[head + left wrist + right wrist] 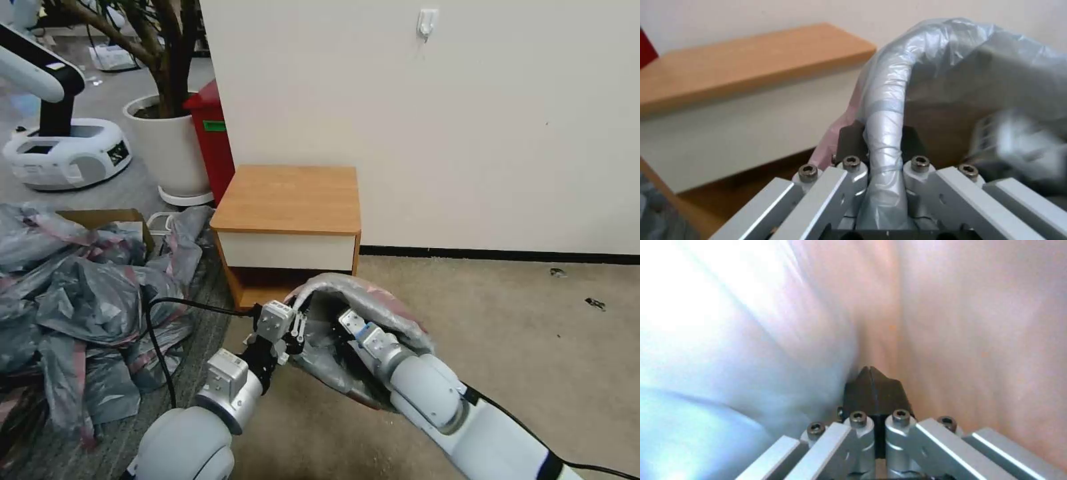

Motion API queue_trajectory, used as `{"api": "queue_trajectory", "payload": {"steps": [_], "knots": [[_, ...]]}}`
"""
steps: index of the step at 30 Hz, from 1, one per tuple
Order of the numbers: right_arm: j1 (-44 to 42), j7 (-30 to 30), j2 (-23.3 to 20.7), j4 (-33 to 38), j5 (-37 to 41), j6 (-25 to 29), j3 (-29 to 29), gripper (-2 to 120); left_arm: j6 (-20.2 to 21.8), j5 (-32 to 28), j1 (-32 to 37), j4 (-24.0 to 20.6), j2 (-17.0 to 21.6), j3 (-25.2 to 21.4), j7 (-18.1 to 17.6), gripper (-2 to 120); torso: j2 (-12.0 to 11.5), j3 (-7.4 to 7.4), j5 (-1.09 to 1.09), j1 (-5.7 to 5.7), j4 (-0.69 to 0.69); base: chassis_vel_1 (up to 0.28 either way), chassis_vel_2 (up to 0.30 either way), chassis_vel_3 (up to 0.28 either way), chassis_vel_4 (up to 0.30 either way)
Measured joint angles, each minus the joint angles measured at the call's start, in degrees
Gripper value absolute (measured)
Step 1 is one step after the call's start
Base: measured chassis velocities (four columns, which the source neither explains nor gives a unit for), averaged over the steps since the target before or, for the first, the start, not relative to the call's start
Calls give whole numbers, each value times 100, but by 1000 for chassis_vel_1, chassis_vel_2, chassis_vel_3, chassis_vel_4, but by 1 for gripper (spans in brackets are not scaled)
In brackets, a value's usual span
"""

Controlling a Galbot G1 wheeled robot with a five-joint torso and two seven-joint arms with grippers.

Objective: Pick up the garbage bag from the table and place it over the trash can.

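The grey garbage bag (373, 297) with its pink-red band lies draped over a bin shape held up off the floor, just in front of the wooden table (287, 197). The trash can itself is hidden under the film; only a rolled rim shape shows through. My left gripper (297, 321) is shut on that bag-covered rim at the bag's left side, and in the left wrist view the garbage bag (885, 110) runs between the pads of the left gripper (882, 140). My right gripper (347, 320) reaches inside the bag's mouth. In its wrist view the right gripper (870, 373) is shut, with the bag's film all around it.
A heap of similar grey-pink bags (73, 300) and a cardboard box (100, 217) lie to the left. A black cable (157, 340) loops beside my left arm. A red bin (213, 140), a white plant pot (167, 147) and another robot's base (67, 153) stand behind. Beige carpet (520, 333) stretches right.
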Motion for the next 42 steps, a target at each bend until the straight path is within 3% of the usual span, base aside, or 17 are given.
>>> {"api": "queue_trajectory", "payload": {"steps": [9,15,16,18,21,23,24,26,27,30,34,37,42], "knots": [[-186,-4,-281,580,688,9,345,0,127,-963,-201,472,-208,226,-773,4,0,0,0,0,0,0,0,0,0],[-475,21,-753,1369,2174,76,968,0,286,-2455,-314,646,-457,277,-1794,4,0,0,-1,0,0,0,0,0,0],[-475,21,-753,1369,2174,76,968,0,286,-2455,-314,646,-457,277,-1794,4,0,0,-1,0,0,0,0,0,0],[-757,127,-837,1709,2535,333,1237,0,291,-2977,-266,703,-524,282,-2180,4,0,0,-1,0,0,0,0,0,0],[-1236,116,-699,1910,2404,848,1631,0,262,-3350,-107,717,-583,311,-2617,4,0,0,-1,0,1,0,0,0,0],[-2126,-497,-262,1978,1821,1521,2435,0,207,-3399,237,663,-657,353,-2915,4,0,0,1,0,0,0,0,0,0],[-2126,-497,-262,1978,1821,1521,2435,0,207,-3399,237,663,-657,353,-2915,4,0,0,1,0,0,0,0,0,0],[-2936,-873,199,1930,1233,2420,3106,10,108,-3310,611,555,-727,397,-3051,4,0,-1,0,0,-1,0,0,0,0],[-2936,-873,199,1930,1233,2420,3106,10,108,-3310,611,555,-727,397,-3051,4,0,-1,0,0,-1,0,0,0,0],[-3674,-1068,828,1697,779,3418,3824,25,-118,-2942,1078,480,-778,388,-3036,4,0,-1,-1,0,-1,0,0,0,0],[-3816,-1089,1048,1512,737,3769,4201,37,-258,-2668,1332,484,-809,364,-2919,4,0,-1,0,0,0,0,0,0,0],[-3854,-983,1088,1365,932,3896,4544,52,-349,-2211,1497,645,-854,354,-2702,4,1,-1,-1,0,0,0,0,0,0],[-3837,-838,1071,1200,964,4039,4626,66,-352,-2074,1504,839,-851,407,-2473,4,0,0,0,0,1,0,0,0,0]]}}
